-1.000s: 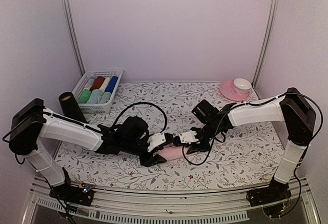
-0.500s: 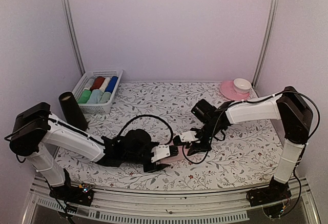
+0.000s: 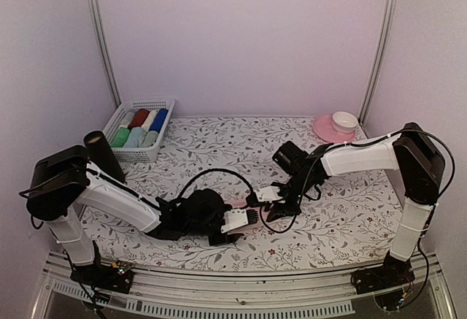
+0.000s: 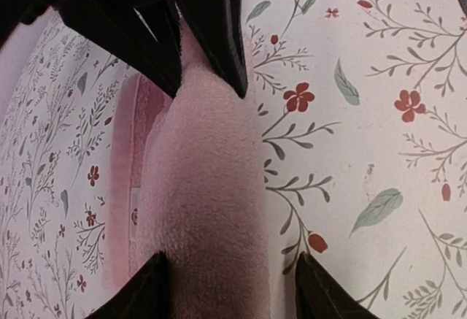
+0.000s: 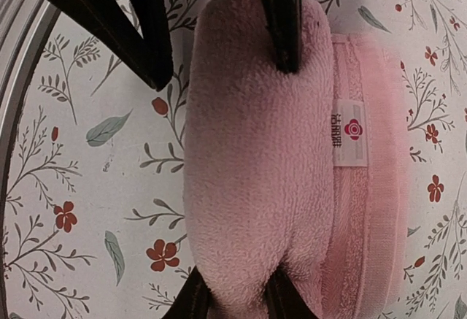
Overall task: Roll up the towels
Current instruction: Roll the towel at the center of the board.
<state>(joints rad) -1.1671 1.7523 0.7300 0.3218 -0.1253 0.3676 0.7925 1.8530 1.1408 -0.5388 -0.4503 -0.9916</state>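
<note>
Desk (image 3: 350,217) under a white covering printed with leaves and small red flowers, spanning the booth from wall to wall. White-and-black left arm (image 3: 117,195) and right arm (image 3: 357,157) stretched low over it from either side, wrists meeting near the front centre. White slatted plastic basket (image 3: 146,101) in the far left corner, packed with rolled cloths in green, dark red, white and blue. Dark cylinder (image 3: 101,151) just in front of the basket. Pink saucer (image 3: 325,131) carrying a white cup (image 3: 345,120) in the far right corner.

Pale pink cloth towel (image 5: 255,151) on the desk at front centre between the two wrists, mostly wound into a thick roll, with a flat unrolled strip alongside. Left end effector (image 4: 233,290) half spread over one end of the roll: one finger against the towel, the other down beside it with bare desk between. Right end effector (image 5: 237,298) narrow, pinching the opposite end of the roll. Small white label with a red mark (image 5: 350,131) sewn on the flat strip.
</note>
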